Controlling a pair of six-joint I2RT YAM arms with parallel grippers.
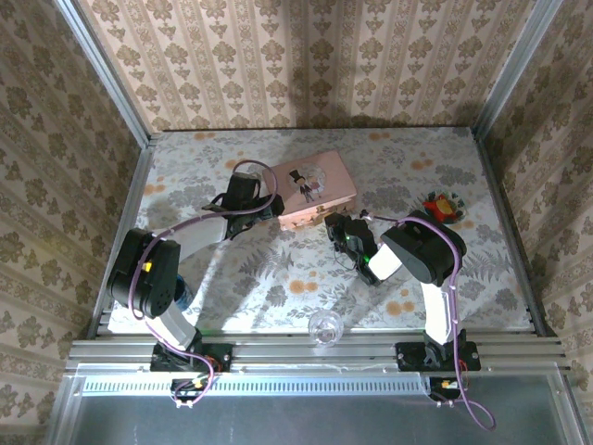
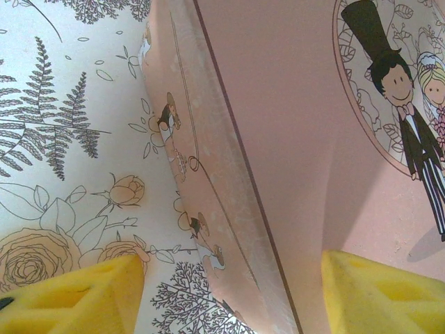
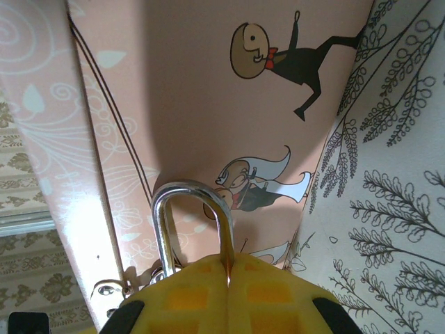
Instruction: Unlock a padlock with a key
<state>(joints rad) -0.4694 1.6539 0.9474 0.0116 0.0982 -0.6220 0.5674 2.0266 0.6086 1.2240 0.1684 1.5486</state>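
Observation:
The padlock's silvery shackle arches up against the front wall of the pink picture-lidded box; its left leg runs down by the box's metal hasp. My right gripper is shut, its yellow pads pressed together around the shackle's right leg, and the padlock's body is hidden behind them. From above, that right gripper sits at the front side of the box, near its middle. My left gripper is open, its yellow fingers standing either side of the box's left edge. The key is out of view.
A clear drinking glass rests near the table's front edge between the arm bases. A small red and yellow object lies at the right. Wallpapered walls close the table on three sides.

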